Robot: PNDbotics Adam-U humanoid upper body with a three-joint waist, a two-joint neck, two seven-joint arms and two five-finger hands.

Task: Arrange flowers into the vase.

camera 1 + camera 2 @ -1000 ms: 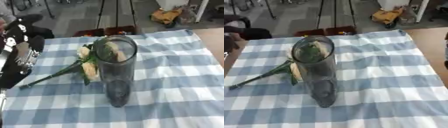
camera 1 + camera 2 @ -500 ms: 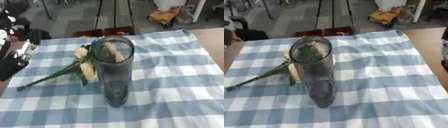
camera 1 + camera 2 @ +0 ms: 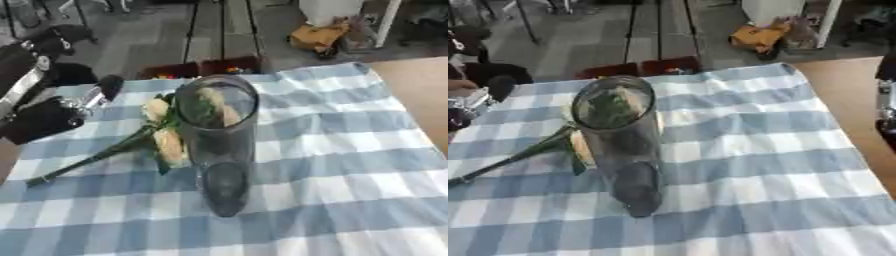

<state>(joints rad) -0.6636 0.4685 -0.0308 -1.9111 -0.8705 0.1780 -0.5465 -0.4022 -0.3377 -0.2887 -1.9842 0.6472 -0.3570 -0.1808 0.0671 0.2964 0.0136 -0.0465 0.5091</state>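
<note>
Standing upright on a blue-and-white checked tablecloth (image 3: 350,165), one dark glass vase (image 3: 219,145) is partly blocking the view of the flowers (image 3: 164,131) lying just to its left. Two cream blooms are showing clear of the glass, their green stems trailing away from the vase toward the left edge. Further left, the robot's left hand (image 3: 83,102) is hovering near the blooms; its fingers are spread open. An orange object (image 3: 317,36) is sitting on the floor beyond the vase.
</note>
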